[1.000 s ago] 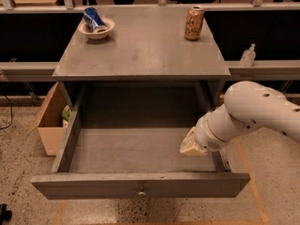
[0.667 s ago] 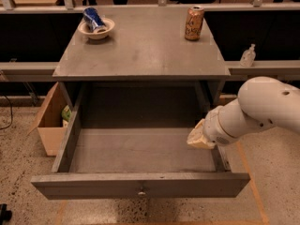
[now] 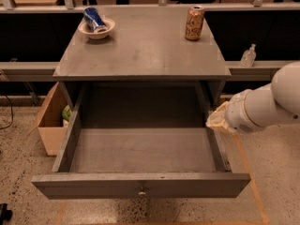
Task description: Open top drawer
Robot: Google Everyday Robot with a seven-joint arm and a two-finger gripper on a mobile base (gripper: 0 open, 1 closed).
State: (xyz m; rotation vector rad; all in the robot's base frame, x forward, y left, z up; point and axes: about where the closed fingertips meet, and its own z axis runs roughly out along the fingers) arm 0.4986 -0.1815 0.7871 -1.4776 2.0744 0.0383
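Note:
The top drawer is a wide grey wooden drawer with a small round metal knob at the centre of its front. It stands pulled far out from under the grey table top, and its deep grey box shows empty. My gripper is at the end of the white arm, over the drawer's right side wall. It touches neither the knob nor the front.
A bowl holding a blue can stands at the table's back left, a brown can at the back right. A cardboard box sits on the floor to the left. A small bottle stands on the right ledge.
The arm and gripper have drawn back to the right and a little up, from over the drawer's inside to its right wall. The drawer has not moved.

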